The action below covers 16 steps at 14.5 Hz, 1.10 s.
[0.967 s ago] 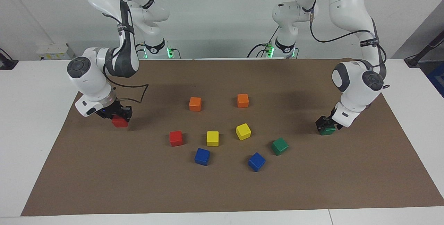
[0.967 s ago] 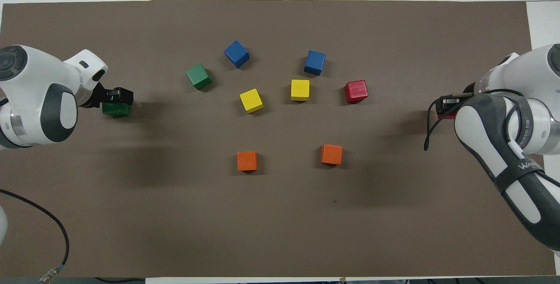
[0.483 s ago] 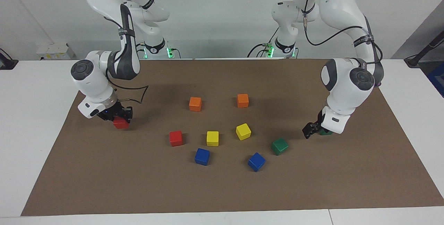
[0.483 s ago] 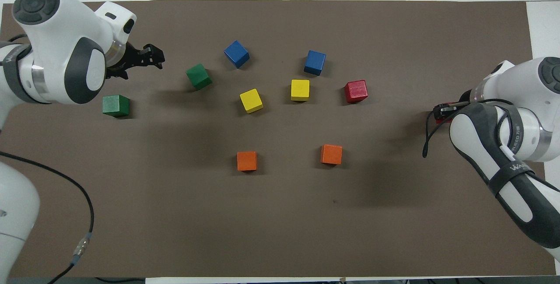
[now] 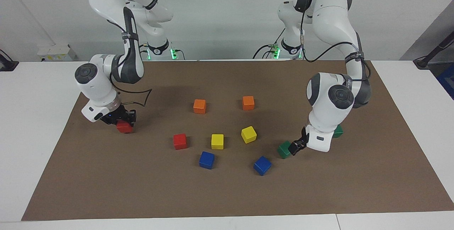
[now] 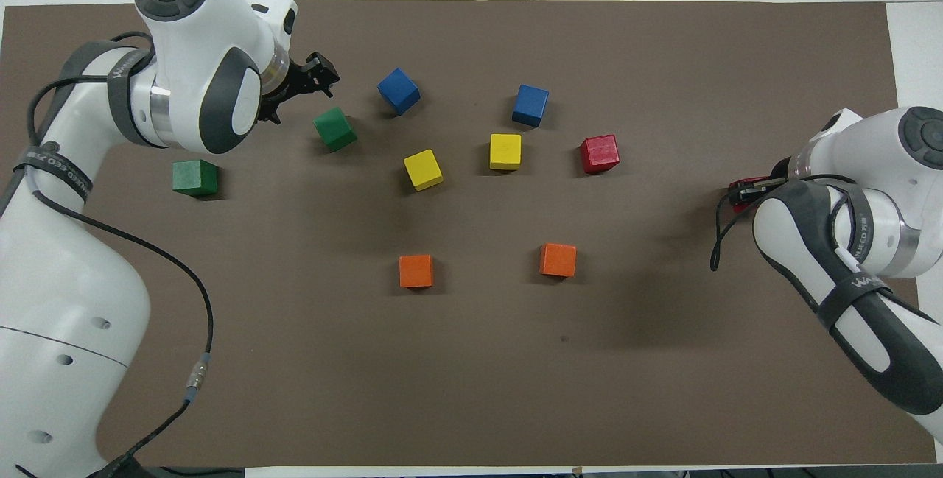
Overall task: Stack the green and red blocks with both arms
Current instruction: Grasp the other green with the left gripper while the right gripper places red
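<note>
We see the left pincer [image 5: 295, 148] released beside a green cube [image 5: 283, 150]; it may nudge it askew. The right pincer [image 5: 120, 118], clenched on a red cube [image 5: 124, 127], risks slipping.

blocks [image 6: 415, 270] nearest robots | loose cluster [image 6: 423, 169] mid-mat [image 6: 471, 389]; one block [image 6: 194, 177] toward left arm's end

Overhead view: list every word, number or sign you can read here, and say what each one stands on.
"WA": white letters on the dark strap round the right arm; the rest of the word is hidden.
White lettering on the grey band round the left arm: too small to read.
Blocks and brown mat: no lettering shows.
</note>
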{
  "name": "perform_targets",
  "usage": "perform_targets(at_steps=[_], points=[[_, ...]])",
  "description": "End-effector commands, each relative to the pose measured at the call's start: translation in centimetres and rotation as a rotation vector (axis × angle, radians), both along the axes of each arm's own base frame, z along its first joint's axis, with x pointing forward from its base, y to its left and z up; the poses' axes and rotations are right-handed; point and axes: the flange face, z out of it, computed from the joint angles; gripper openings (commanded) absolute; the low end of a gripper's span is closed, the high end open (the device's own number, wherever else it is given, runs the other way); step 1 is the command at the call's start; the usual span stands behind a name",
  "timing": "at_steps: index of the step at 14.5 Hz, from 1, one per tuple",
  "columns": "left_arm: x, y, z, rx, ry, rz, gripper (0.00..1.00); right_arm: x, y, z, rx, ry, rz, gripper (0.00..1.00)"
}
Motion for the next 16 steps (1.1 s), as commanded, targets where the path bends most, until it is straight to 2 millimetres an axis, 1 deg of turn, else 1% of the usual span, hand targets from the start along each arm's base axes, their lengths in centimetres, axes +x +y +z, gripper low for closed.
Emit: perform_targets(at_steps=[1,2,3,4,5,6,9,10,12,13,15,16], points=[[0.0,-2.5,-0.3,0.004,-0.015,0.061,1.0,-0.4,-1.0,-0.6,-0.005,-0.028,0.025,0.0],[-0.1,-2.7,-0.5,0.011,-0.023,0.055,1.0,-0.4,-1.0,-0.6,-0.005,-0.028,0.027,0.0],[-0.3,-2.6,-1.2,0.018,-0.032,0.052,1.0,-0.3,-1.0,-0.6,-0.006,-0.029,0.028,0.0],[-0.8,-2.7,-2.2,0.02,-0.041,0.047,1.0,-0.4,-1.0,-1.0,-0.005,-0.023,0.027,0.0],[-0.9,-2.7,-2.7,0.019,-0.052,0.052,1.0,-0.3,-1.0,-1.2,-0.007,-0.025,0.028,0.0],[-0.9,-2.7,-2.5,0.016,-0.062,0.055,1.0,-0.3,-1.0,-1.3,-0.006,-0.026,0.025,0.0],[-1.1,-1.8,-3.3,0.021,-0.067,0.061,1.0,-0.3,-1.0,-1.2,-0.006,-0.028,0.019,0.0],[-1.4,-1.6,-3.7,0.031,-0.068,0.056,1.0,-0.3,-1.0,-1.3,-0.007,-0.026,0.02,0.16],[-2.2,-1.8,-4.3,0.036,-0.072,0.044,1.0,-0.3,-1.0,-1.3,-0.006,-0.025,0.015,0.86],[-2.7,-1.8,-4.8,0.039,-0.066,0.041,1.0,-0.3,-1.0,-1.3,-0.007,-0.023,0.016,1.0],[-3.0,-1.8,-5.0,0.04,-0.062,0.041,1.0,-0.3,-1.0,-1.3,-0.005,-0.021,0.013,1.0],[-3.2,-2.2,-5.0,0.039,-0.062,0.037,1.0,-0.3,-1.0,-1.3,-0.005,-0.02,0.013,1.0]])
